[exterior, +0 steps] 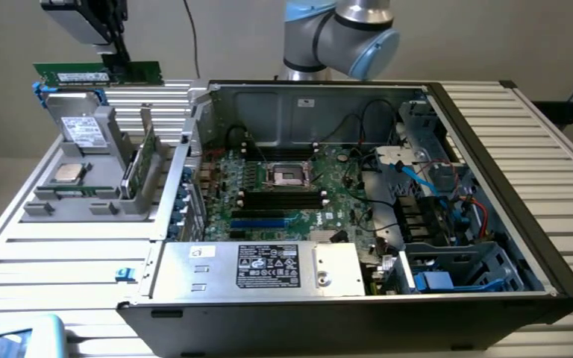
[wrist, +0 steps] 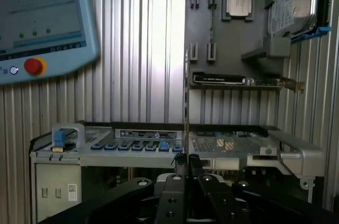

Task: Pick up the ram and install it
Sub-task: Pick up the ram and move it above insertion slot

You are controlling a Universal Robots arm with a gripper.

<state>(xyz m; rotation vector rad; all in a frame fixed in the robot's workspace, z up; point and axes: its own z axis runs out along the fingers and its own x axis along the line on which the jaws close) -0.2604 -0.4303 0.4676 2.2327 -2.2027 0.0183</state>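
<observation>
Where the table's near corner shows at the exterior view's left, a light blue teach pendant lies, its red button visible in the wrist view. Just beyond it sits the open computer case, with a silver power supply along its near wall. Deeper in lies the green motherboard, its black memory slots just in front of the square processor socket. Beside the case, toward the exterior view's left, a grey holder carries a silver processor chip, an upright green card and a leaning hard drive. Farther back and higher, the gripper is clenched on the ram, pinching it near its middle. The thin green stick hangs level in the air above the holder's far end, clear of it and well apart from the memory slots. In the wrist view, the black fingers stand nearly together. Behind the case's back wall rises the grey and blue arm.
</observation>
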